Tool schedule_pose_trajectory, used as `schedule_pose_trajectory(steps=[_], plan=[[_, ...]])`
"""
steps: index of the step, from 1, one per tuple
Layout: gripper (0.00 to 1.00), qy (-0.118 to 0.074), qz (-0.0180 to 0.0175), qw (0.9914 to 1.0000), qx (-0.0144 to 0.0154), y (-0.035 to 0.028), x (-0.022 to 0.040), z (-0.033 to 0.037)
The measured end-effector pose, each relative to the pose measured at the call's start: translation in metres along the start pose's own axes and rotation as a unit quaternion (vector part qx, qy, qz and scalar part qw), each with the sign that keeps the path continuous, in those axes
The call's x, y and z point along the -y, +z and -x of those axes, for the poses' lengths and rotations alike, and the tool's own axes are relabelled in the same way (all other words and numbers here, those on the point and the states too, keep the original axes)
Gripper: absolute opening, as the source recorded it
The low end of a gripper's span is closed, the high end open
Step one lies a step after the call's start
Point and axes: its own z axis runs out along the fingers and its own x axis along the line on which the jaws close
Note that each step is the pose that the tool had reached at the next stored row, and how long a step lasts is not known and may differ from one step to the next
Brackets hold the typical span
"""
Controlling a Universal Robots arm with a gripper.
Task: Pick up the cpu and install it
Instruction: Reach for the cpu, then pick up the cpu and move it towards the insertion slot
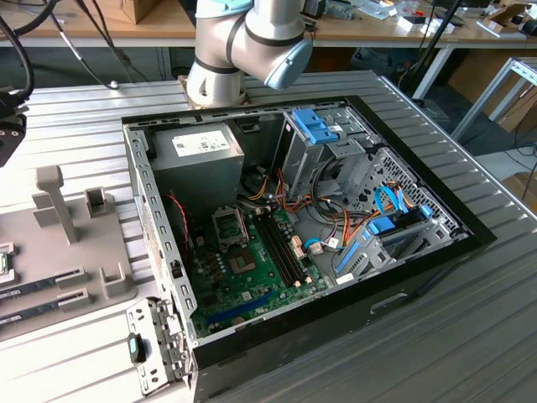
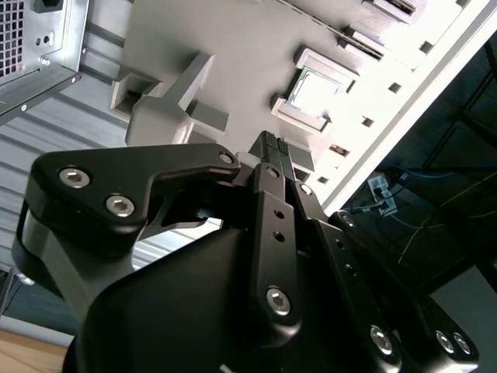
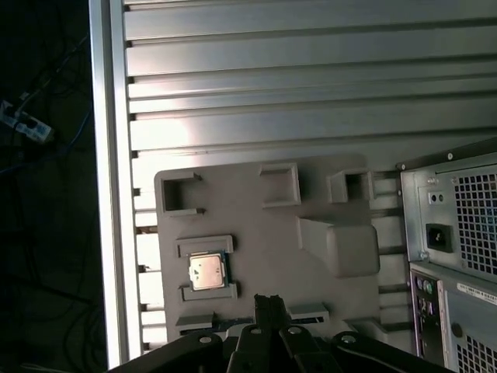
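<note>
Ribbed metal table (image 1: pixel 470 336) in a workshop, grooves running its full length, with bright glare (image 3: pixel 167 132) on the slats in the first wrist view. Behind it in the exterior view, a long wooden workbench (image 1: pixel 352 34) on white legs (image 1: pixel 432 74), cluttered with a cardboard box (image 1: pixel 138 8) and small items. Black cables (image 1: pixel 92 38) hanging in front of the bench at the exterior view's left. Pale metal frame (image 1: pixel 520 61) at the exterior view's right. Dark floor (image 3: pixel 46 233) beyond the table's edge, with a white power strip (image 3: pixel 23 124) and loose wires (image 2: pixel 415 221) lying on it.
</note>
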Motion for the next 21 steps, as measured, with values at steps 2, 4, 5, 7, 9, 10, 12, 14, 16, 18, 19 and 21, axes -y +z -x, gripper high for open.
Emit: schedule_pose_trajectory(steps=[2,4,5,7,9,10,12,14,16,18,19,21], plan=[[0.11,0.000,0.0001,1.00000,0.0001,0.0011,0.0001,-0.0038],[0.11,0.000,0.0000,1.00000,0.0000,0.0026,0.0002,-0.0088],[0.11,0.000,0.0000,1.00000,0.0000,0.0032,0.0004,-0.0113],[0.11,0.000,0.0000,1.00000,0.0000,0.0039,0.0006,-0.0138],[0.11,0.000,0.0000,1.00000,0.0000,0.0041,0.0007,-0.0146],[0.11,0.000,0.0000,1.00000,0.0000,0.0042,0.0007,-0.0146],[0.11,0.000,0.0000,1.00000,0.0000,0.0042,0.0007,-0.0146],[0.11,0.000,0.0000,1.00000,0.0000,0.0042,0.0007,-0.0146],[0.11,0.000,0.0000,1.00000,0.0000,0.0043,0.0007,-0.0147],[0.11,0.000,0.0000,1.00000,0.0000,0.0043,0.0007,-0.0146],[0.11,0.000,0.0000,1.00000,0.0000,0.0043,0.0007,-0.0147],[0.11,0.000,0.0000,1.00000,0.0000,0.0043,0.0007,-0.0146]])
